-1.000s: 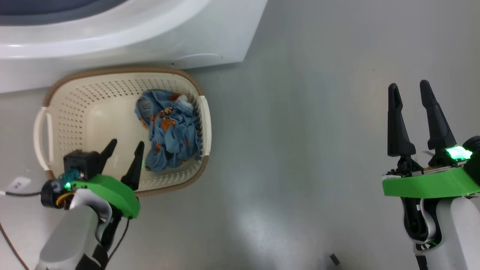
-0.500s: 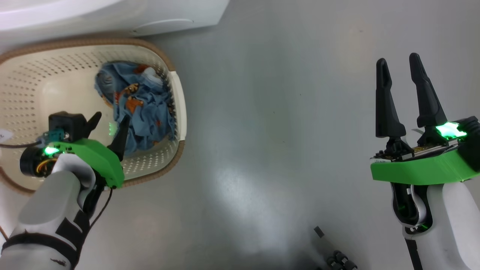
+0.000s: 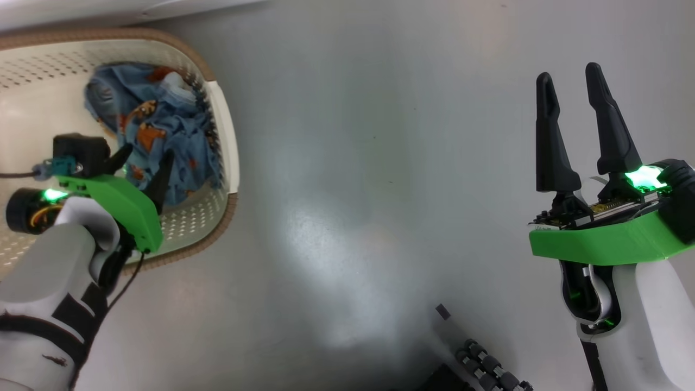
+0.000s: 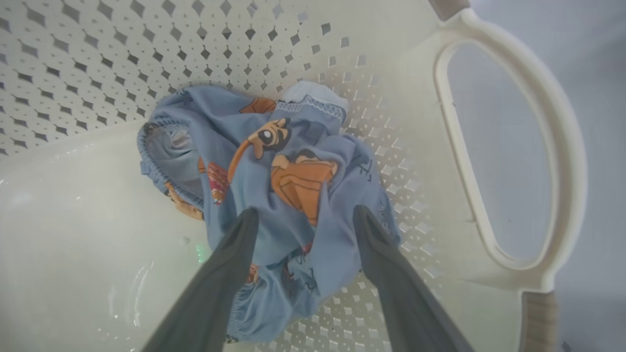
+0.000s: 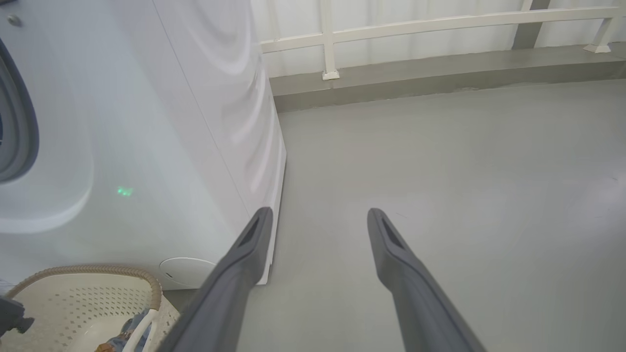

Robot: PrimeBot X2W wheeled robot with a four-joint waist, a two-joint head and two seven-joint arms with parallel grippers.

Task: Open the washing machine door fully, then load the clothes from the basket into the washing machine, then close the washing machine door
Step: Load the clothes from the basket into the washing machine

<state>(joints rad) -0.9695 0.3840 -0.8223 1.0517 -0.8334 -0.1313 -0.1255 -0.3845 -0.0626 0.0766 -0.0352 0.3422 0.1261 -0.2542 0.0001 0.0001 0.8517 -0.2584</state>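
In the basket (image 3: 195,217) at far left: bunched lt-blue clothes (image 3: 157,130) w/ orange figures, pressed against the right-hand wall beside a handle (image 3: 223,136). Just above the pile, left tool (image 3: 147,152), fingers spread wide to either side of the cloth, gripping nothing; contact w/ fabric impossible to tell. Well apart at right, over glossy grey floor (image 3: 353,190): right tool (image 3: 568,74), likewise wide open & empty. Beyond the basket, white front of the washing machine (image 5: 171,122), grey ring (image 5: 19,122) edge at its left in right wrist view.
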